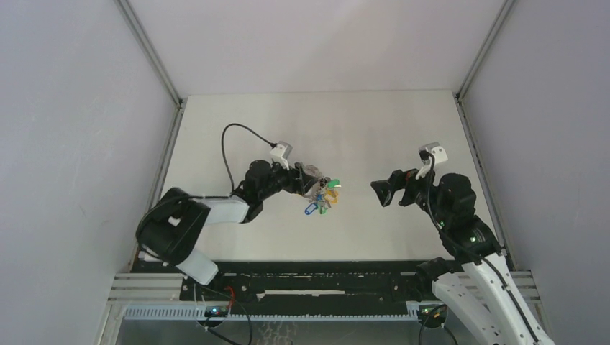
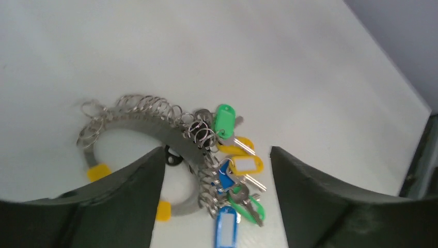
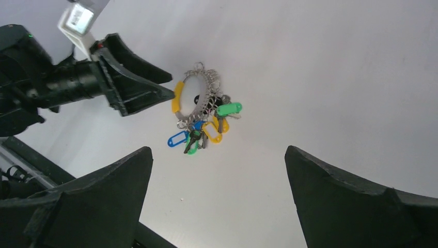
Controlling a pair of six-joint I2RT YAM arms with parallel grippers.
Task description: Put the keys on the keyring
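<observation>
Dark fingers [image 2: 129, 206] of the left tool [image 2: 217, 152] fill the foreground, spread apart and empty. Just beyond them on the white desk [image 2: 310, 62] lies the grey curved keyring [image 2: 139, 124] with a yellow sleeve, strung with silver split rings and coloured plastic tags. A small black-headed key [image 2: 173, 157] sits beside the near finger, its blade hidden.

The right tool [image 3: 218, 150] gapes wide and empty, well apart from the bunch.

From above, the bunch lies between both tools. It looks light, loose and slippery. Take the ring by its stiff band and the key by its head.

Part of the keyring [image 2: 135, 123] behind the left claw [image 2: 216, 153]
</observation>
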